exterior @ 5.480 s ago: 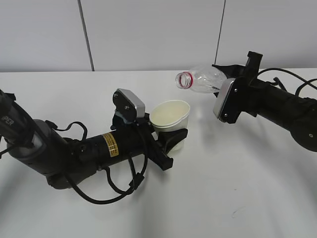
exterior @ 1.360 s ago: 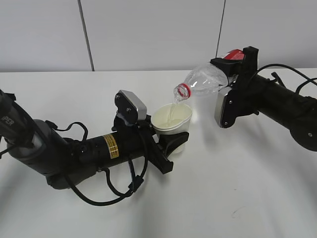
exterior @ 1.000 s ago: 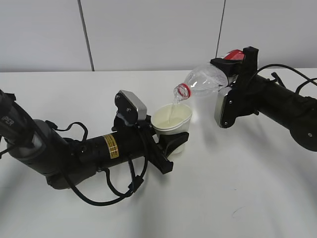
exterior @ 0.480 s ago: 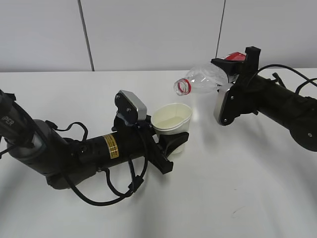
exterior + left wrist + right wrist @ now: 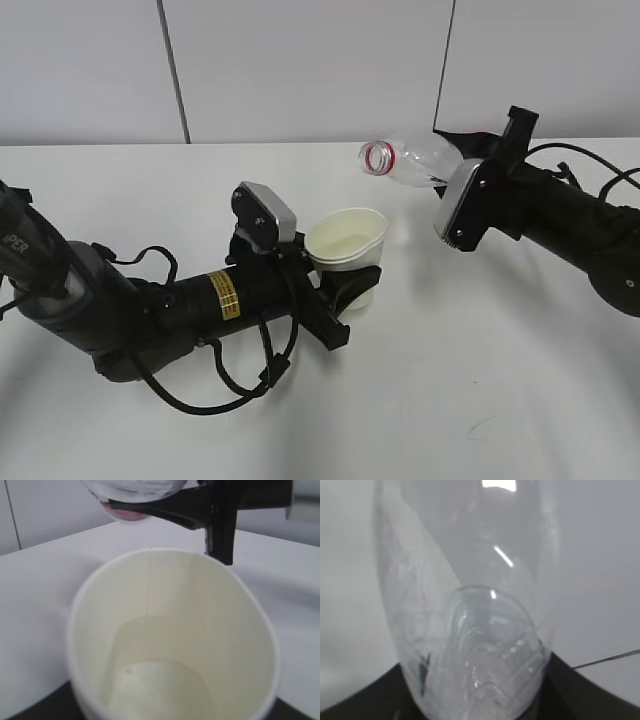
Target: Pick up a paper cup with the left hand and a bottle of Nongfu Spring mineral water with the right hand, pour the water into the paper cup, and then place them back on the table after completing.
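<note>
Bottle point(image 5: 412, 160) tipped back level; right claw point(image 5: 478, 160) clamps it; left claw point(image 5: 345, 280) clamps paper cup point(image 5: 347, 245).

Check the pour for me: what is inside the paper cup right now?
The paper cup, held by the left hand, contains a shallow layer of clear water covering its bottom. No stream is falling from the bottle. The cup's base outside is hidden.

A pale grey wall point(image 5: 300, 70) is seen behind the scene, made up of flat panels. The panels are divided by two thin dark vertical seams, one point(image 5: 172, 70) on the left and one point(image 5: 446, 62) on the right, each slightly slanted. The lower edge of the wall is met by a soft shadowed band.
</note>
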You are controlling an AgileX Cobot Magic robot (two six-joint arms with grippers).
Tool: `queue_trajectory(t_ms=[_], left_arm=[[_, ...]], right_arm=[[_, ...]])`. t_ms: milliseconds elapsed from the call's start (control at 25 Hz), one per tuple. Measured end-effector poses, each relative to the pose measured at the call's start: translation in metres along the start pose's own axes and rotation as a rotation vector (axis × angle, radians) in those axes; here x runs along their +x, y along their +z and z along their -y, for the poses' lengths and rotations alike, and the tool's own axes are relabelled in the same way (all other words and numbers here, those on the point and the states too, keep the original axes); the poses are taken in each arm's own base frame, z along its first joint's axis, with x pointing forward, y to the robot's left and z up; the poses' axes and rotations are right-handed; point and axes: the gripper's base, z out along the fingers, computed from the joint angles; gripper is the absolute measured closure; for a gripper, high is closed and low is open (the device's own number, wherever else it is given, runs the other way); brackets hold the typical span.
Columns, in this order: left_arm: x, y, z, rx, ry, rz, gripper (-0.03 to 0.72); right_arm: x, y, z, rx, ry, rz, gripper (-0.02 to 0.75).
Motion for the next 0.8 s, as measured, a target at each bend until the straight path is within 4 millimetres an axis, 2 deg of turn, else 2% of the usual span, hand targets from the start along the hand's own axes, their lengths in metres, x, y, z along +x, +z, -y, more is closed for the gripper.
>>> queue_trajectory(t_ms=[480, 800], left_arm=[[-0.0006, 0.0, -0.0028, -0.03, -0.015, 0.007, 0.336], [-0.0009, -0.0001, -0.0041, -0.045, -0.022, 0.01, 0.336]], right_arm=[[0.0029, -0.007, -0.0043, 0.029, 0.654, -0.036, 0.401], [0.0037, -0.009, -0.0062, 0.038, 0.972, -0.043, 0.402]])
